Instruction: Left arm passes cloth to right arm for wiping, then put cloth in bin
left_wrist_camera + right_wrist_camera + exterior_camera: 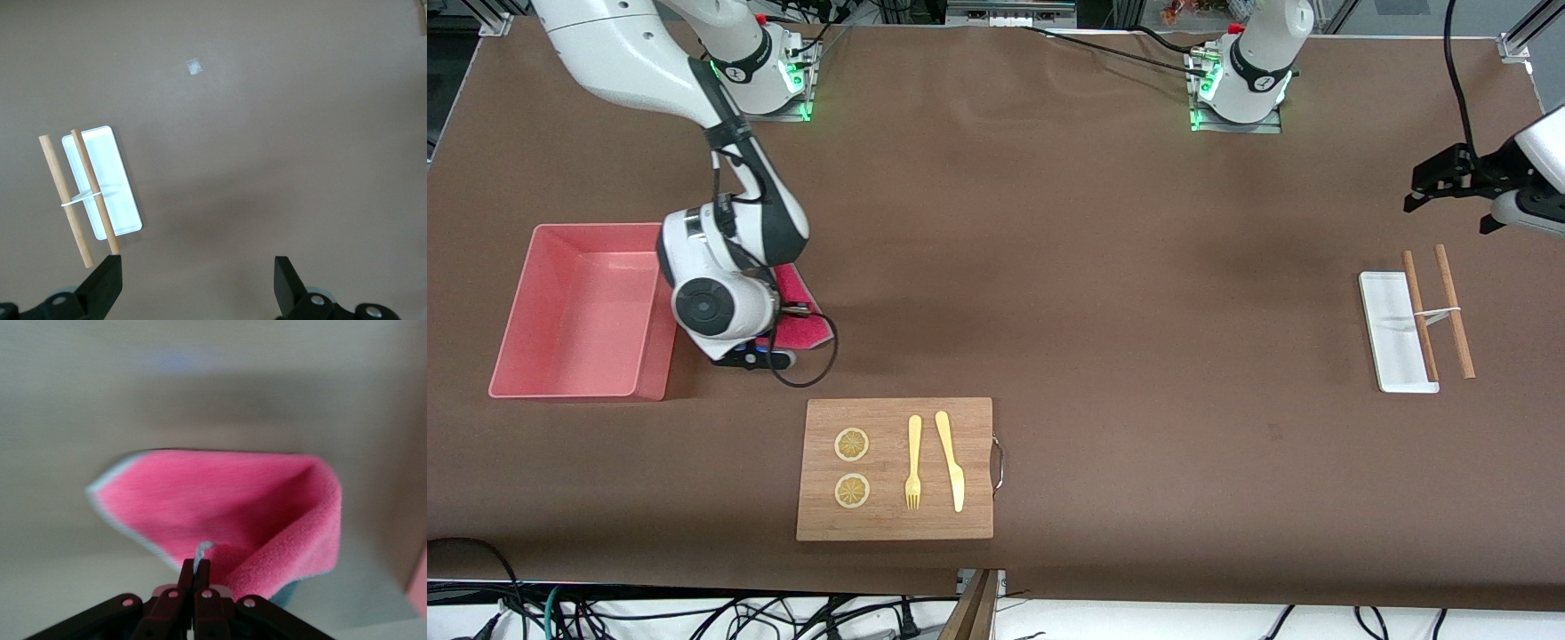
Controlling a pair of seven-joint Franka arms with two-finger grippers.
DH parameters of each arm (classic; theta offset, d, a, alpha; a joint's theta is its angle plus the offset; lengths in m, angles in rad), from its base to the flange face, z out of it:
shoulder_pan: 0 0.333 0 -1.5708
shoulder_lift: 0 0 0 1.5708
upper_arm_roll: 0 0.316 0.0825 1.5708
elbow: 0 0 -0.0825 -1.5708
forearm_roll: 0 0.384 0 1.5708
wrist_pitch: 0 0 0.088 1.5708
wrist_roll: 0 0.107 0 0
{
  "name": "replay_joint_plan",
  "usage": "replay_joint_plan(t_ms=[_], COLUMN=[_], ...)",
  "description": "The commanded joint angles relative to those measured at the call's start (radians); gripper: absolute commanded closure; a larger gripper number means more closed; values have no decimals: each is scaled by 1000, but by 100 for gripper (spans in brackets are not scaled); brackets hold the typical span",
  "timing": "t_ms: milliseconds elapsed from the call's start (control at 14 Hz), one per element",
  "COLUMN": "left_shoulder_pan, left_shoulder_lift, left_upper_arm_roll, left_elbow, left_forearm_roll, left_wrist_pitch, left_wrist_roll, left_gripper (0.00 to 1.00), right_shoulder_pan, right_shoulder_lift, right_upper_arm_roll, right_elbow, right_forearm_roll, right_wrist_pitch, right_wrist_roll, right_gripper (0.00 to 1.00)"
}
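Fingers (193,577) of the right gripper (193,581) are clamped together on a pale-edged fold of the cloth (227,503), whose fuzzy pink-magenta face billows out in the right wrist view. From the front view only a strip of that cloth (796,307) shows, hanging beneath the right arm (720,267) just beside the bin (569,356), a smooth pink plastic tub with low sloping walls at the right arm's end of the brown surface (1103,293).

Over the left arm's end, the left gripper (199,283) waits with its black fingers (105,283) wide apart, holding nothing. Its wrist view looks down on a small white tray (120,200) crossed by two round wooden sticks (65,200) joined by a thin white band.

Nearer the front camera lies a wooden board (894,516) with a metal handle, carrying two lemon slices (852,444), a pale yellow fork (913,462) and knife (951,462). No legible writing appears.
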Motion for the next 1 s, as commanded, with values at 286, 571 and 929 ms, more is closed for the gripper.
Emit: replay_joint_plan(t_ms=[286, 571, 929], left_shoulder_pan=[1, 1, 1], left_shoulder_lift=[20, 19, 19], left_upper_arm_roll=[-20, -23, -23], left_elbow=[43, 43, 43], left_forearm_roll=[52, 52, 51], left_wrist_pitch=[-20, -21, -21], left_wrist_roll=[-5, -8, -9], left_gripper=[0, 0, 0], right_shoulder_pan=[18, 56, 118], right_shoulder_lift=[37, 69, 112], right_upper_arm_roll=[107, 171, 196], right_elbow=[134, 174, 231], right_forearm_roll=[85, 100, 196], right_wrist_pitch=[31, 103, 209], right_wrist_roll=[209, 368, 482], right_gripper=[100, 100, 100])
